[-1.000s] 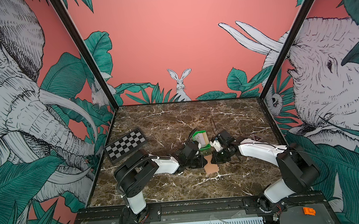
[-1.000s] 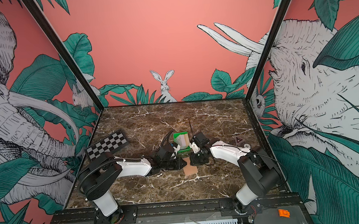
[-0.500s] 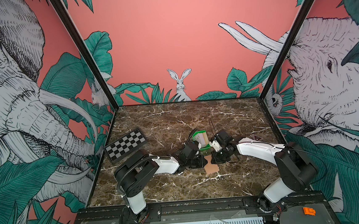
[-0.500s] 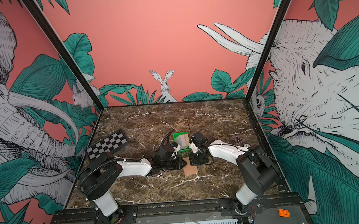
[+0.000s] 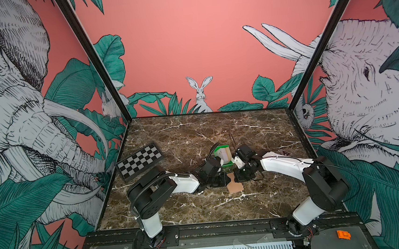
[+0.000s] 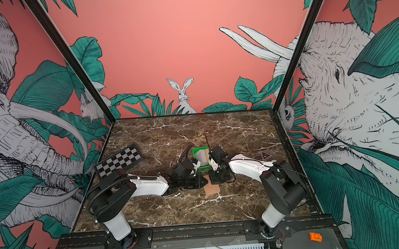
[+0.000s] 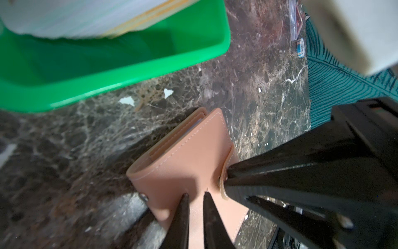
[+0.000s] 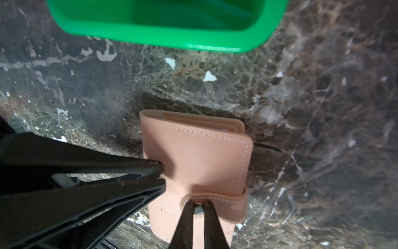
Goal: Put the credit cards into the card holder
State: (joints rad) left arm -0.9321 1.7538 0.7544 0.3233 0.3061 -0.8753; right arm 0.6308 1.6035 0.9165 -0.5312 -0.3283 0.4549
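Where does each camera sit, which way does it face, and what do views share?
Top views: high above the front rail, facing down and back; left arm, right arm, card holder, green tray.
Left wrist: behind the left gripper, looking down on the card holder; right gripper visible.
Right wrist: behind the right gripper, clamped on the holder's strap; left gripper visible.
Shared: all show the card holder and green tray.

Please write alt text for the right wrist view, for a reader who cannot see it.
A folded tan card holder lies on a dark marble table, and the right gripper pinches the snap end of its strap. The left gripper, its tips nearly together, presses on it from the side. A green tray stands just beyond.
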